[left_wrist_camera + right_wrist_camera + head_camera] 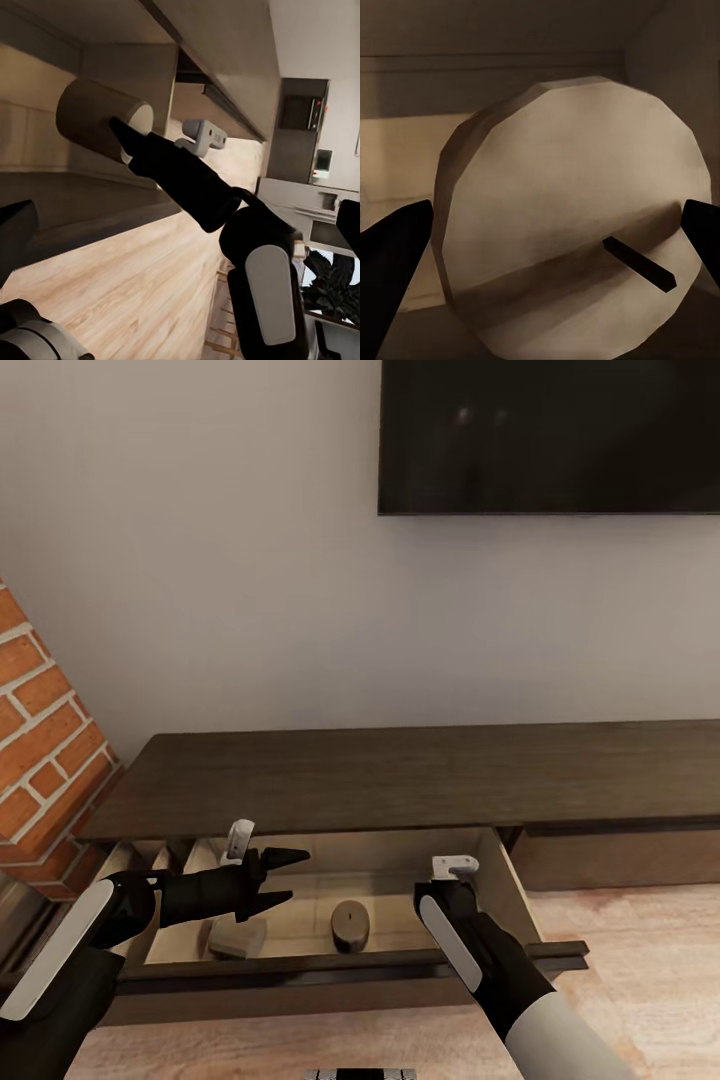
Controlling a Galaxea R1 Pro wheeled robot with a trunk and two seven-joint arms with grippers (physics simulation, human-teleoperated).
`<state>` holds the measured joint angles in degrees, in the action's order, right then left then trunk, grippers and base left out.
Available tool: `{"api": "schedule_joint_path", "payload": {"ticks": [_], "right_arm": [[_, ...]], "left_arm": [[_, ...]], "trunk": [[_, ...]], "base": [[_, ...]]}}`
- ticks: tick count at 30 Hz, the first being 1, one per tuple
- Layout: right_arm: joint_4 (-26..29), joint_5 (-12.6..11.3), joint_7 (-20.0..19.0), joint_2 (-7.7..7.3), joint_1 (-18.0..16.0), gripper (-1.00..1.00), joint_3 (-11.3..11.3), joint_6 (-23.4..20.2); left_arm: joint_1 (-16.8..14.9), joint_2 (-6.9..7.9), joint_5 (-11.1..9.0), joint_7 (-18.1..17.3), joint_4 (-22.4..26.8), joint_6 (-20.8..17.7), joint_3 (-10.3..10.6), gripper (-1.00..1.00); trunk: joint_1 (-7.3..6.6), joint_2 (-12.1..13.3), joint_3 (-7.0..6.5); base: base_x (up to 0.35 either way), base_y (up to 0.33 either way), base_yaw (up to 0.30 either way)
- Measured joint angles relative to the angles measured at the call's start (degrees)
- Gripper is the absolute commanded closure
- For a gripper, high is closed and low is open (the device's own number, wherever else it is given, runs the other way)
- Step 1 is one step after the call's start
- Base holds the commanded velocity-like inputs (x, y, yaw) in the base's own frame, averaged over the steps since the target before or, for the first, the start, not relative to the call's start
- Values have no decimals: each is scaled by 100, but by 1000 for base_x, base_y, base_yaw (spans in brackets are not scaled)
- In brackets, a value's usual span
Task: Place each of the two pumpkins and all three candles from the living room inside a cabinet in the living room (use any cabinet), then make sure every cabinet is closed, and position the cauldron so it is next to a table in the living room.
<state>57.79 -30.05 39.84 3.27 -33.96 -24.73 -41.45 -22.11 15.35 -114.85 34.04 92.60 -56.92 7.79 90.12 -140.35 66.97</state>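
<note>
The cabinet point(400, 780) is a long dark-brown unit against the wall, with its left drawer point(330, 966) pulled out. Two candles lie on the pale drawer floor, one point(237, 937) at the left and one point(350, 925) in the middle. My right gripper point(448, 890) reaches down into the drawer's right end. In the right wrist view it point(559, 240) is open before a third candle point(570, 195), whose wick end faces the camera. That candle point(94, 120) lies against the right gripper's finger in the left wrist view. My left gripper point(285, 877) hangs open and empty above the drawer's left half.
A black TV point(550, 435) hangs on the wall above the cabinet. A red brick wall point(40, 740) juts in at the left, close to my left arm. Light wood floor point(620, 960) runs in front of the cabinet at the right. Kitchen units point(300, 112) stand far off.
</note>
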Motion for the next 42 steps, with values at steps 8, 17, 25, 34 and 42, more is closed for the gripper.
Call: {"api": "schedule_joint_path", "payload": {"ticks": [8, 17, 25, 34, 42], "right_arm": [[-35, 0, -43, 0, 0, 100, 1, 232], [-34, 1, -45, 0, 0, 100, 0, 241], [-36, 1, -45, 0, 0, 100, 0, 240], [-44, -13, -45, 0, 0, 100, 1, 232], [-62, -16, -45, 0, 0, 100, 3, 229]], "left_arm": [[0, 0, -3, 0, 0, 1, -9, -100], [0, 0, -3, 0, 0, 1, -9, -100], [0, 0, -3, 0, -4, 1, -9, -100], [0, 0, 0, 0, 0, 0, -10, -100], [0, 0, 0, 0, 0, 0, -1, -100]], "trunk": [[88, -162, 72], [87, -162, 72], [88, -162, 72], [159, -287, 147], [175, -295, 280]], "base": [[0, 0, 0], [105, 0, 0], [77, 0, 0], [5, 0, 0], [0, 0, 0]]}}
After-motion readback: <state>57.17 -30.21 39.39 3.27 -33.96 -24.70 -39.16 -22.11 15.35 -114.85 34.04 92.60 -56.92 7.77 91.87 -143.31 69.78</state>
